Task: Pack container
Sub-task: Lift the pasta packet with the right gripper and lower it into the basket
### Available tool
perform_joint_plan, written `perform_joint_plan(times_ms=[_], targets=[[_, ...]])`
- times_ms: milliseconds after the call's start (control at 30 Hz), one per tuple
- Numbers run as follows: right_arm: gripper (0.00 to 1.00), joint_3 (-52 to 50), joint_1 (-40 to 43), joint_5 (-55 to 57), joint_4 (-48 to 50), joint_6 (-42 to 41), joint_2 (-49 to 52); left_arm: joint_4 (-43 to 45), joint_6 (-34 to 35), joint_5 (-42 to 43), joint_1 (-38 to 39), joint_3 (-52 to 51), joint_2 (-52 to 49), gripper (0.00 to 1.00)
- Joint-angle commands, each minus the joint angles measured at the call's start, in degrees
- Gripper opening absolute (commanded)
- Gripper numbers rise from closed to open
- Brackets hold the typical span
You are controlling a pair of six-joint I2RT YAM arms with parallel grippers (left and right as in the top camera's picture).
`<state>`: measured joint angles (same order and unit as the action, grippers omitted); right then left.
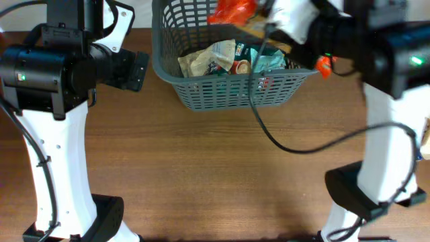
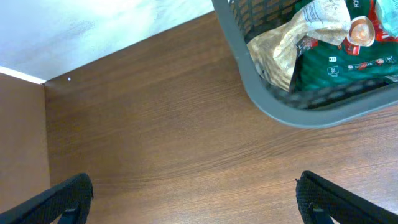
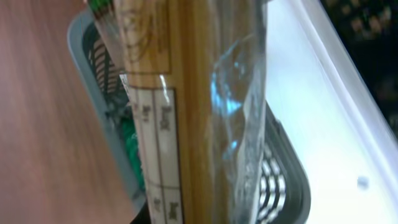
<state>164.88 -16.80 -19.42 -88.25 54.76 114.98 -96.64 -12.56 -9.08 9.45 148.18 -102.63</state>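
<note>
- Left gripper (image 2: pixel 194 183) hung wide open, both black fingers (image 2: pixel 71 199) far apart high over bare wood, just beside the container's (image 2: pixel 273 106) rounded corner and not touching it.
- Right gripper (image 1: pixel 269 27) was out over the container (image 1: pixel 228 91), clamped on a tan packet (image 3: pixel 186 112) with a clear plastic window. The packet filled the wrist view and hid the fingers, held slantwise and clear of the rim.
- Table (image 1: pixel 201 175): brown wood grain, bare across the whole near half. A black cable (image 1: pixel 302 149) looped over it from the container's front wall to the right arm.
- Beyond the table's far edge, a plain white surface (image 2: pixel 81 25) showed in the left wrist view.
- The container sat at the far middle of the table, between the two arms, mouth facing straight up.
- Its slotted near wall ran left to right in the overhead view. The frame cut off the far side, so the long axis could not be judged for sure.
- Inside lay a crinkled beige packet (image 1: pixel 201 62) against the left end and a green packet (image 1: pixel 269 60) beside it; an orange end of the held packet (image 1: pixel 232 10) showed farther back.
</note>
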Motion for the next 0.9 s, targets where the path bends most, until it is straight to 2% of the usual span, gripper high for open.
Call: perform_joint_plan(times_ms=[0, 233, 500, 567, 600, 633, 733, 867], targets=[[0.04, -2.47, -0.83, -0.52, 6.60, 8.04, 2.62, -0.02, 0.55, -0.39, -0.15, -0.07, -0.11, 0.99], [0.04, -11.13, -0.83, -2.93, 20.37, 7.98, 10.23, -0.02, 0.52, -0.37, -0.15, -0.07, -0.11, 0.99], [0.04, -13.22, -0.83, -7.89, 22.53, 4.72, 20.68, -0.02, 0.55, -0.39, -0.15, -0.07, -0.11, 0.99], [0.11, -13.22, -0.81, -9.16, 22.47, 3.34, 22.08, -0.02, 0.55, -0.37, -0.15, -0.04, -0.11, 0.99], [0.17, -13.22, -0.81, -9.09, 22.49, 2.64, 22.34, -0.02, 0.55, -0.37, -0.15, -0.07, -0.11, 0.99], [0.31, -13.22, -0.81, -9.07, 22.51, 1.31, 22.34, -0.04, 0.55, -0.37, -0.15, -0.07, -0.11, 0.99], [0.52, -12.94, -0.63, -8.57, 23.12, -4.55, 21.40, -0.02, 0.55, -0.37, -0.15, -0.07, -0.11, 0.99], [0.55, -12.35, 0.87, -8.44, 23.19, -13.51, 17.79, -0.02, 0.55, -0.37, -0.13, -0.07, -0.11, 0.99]])
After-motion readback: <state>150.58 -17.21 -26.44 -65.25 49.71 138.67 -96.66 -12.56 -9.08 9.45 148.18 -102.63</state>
